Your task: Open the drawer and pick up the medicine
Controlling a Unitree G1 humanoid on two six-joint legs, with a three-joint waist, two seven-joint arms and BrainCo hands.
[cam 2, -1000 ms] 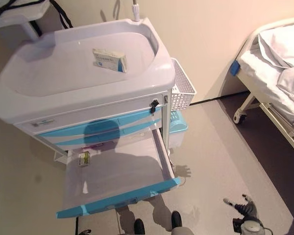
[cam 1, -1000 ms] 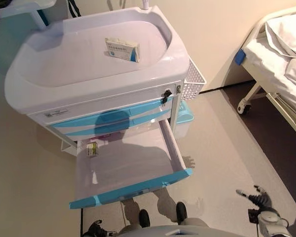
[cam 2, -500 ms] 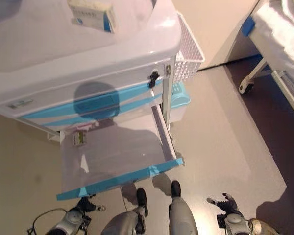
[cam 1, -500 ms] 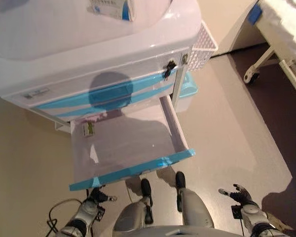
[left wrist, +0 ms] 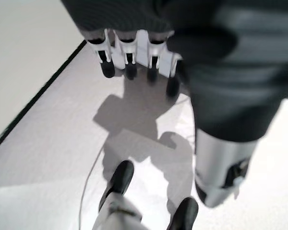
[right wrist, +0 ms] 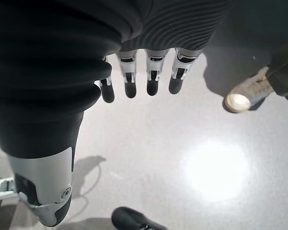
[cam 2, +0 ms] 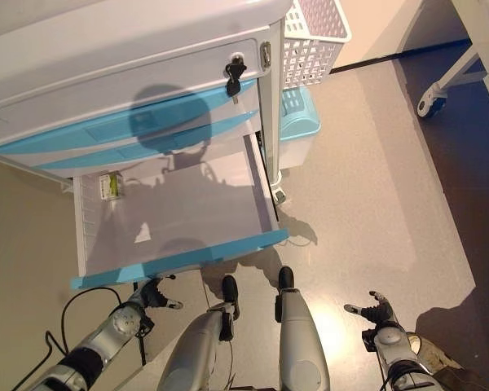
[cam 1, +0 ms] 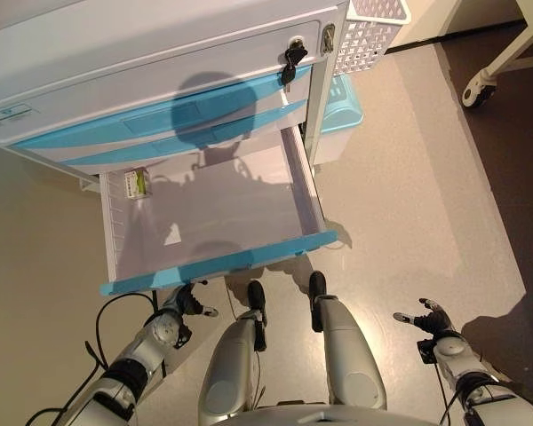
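Observation:
The cart's bottom drawer (cam 1: 218, 264) stands pulled out, its blue front towards me. A small green-and-white medicine box (cam 1: 139, 183) lies in the drawer's far left corner, also seen as the medicine box (cam 2: 108, 186) in the right eye view. My left hand (cam 1: 179, 306) hangs low just below the drawer's front at the left, fingers (left wrist: 129, 67) straight over the floor and holding nothing. My right hand (cam 1: 429, 319) hangs over the floor to the right, well away from the cart, fingers (right wrist: 152, 81) straight and empty.
Shut blue drawers (cam 1: 169, 120) sit above the open one, with keys (cam 1: 291, 58) in the lock. A white mesh basket (cam 1: 373, 22) hangs on the cart's right side over a blue bin (cam 1: 342, 93). A bed's wheel (cam 1: 475, 89) is at far right. A person's shoe (right wrist: 245, 93) is near my right hand.
The camera has tilted down: the cart's top and the box on it have left the picture, and both arms now show. The drawer and medicine box stay put.

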